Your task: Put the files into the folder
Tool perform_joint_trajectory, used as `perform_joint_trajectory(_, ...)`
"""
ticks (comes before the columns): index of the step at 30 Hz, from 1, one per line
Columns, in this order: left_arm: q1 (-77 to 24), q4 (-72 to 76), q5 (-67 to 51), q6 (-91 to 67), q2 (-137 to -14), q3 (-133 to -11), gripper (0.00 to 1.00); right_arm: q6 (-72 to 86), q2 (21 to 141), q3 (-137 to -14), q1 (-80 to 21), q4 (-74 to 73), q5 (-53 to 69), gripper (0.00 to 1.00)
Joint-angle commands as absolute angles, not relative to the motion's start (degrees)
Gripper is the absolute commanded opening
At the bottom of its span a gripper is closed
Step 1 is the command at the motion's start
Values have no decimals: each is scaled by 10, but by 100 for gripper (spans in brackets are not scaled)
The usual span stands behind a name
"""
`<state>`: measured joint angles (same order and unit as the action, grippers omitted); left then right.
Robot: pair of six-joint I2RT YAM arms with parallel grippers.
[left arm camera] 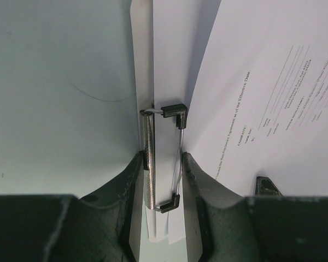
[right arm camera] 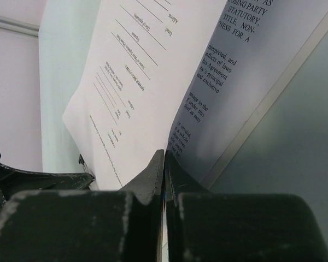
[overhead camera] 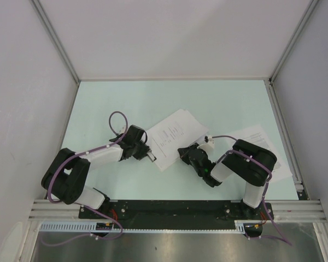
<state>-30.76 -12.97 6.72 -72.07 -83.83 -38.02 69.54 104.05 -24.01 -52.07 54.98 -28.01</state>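
White sheet [right arm camera: 136, 82] pinched at edge in our right jaws, raised above folder [left arm camera: 142, 60] at centre of counter [overhead camera: 126, 98]. Our left jaws grip folder's metal clip [left arm camera: 172, 112]. Second sheet [overhead camera: 262, 134] lies loose far right, unfiled. We judge task partway: tucking under clip, remaining paper left.

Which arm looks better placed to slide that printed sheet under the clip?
Right, probably. The right hand is shut on the printed sheet, its edge lifted. The left hand pinches the clip, so it looks tied up there.
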Motion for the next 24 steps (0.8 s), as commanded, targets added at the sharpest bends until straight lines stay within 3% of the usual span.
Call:
perform_joint_trajectory(1,-308,-188,61,-729,-866,-350,0,680,1049,-241,-531,539,-296,0)
perform_joint_trajectory(24,-309,-176,69,-721,-849,-323,0,628,1024,-241,-511,516,-316,0)
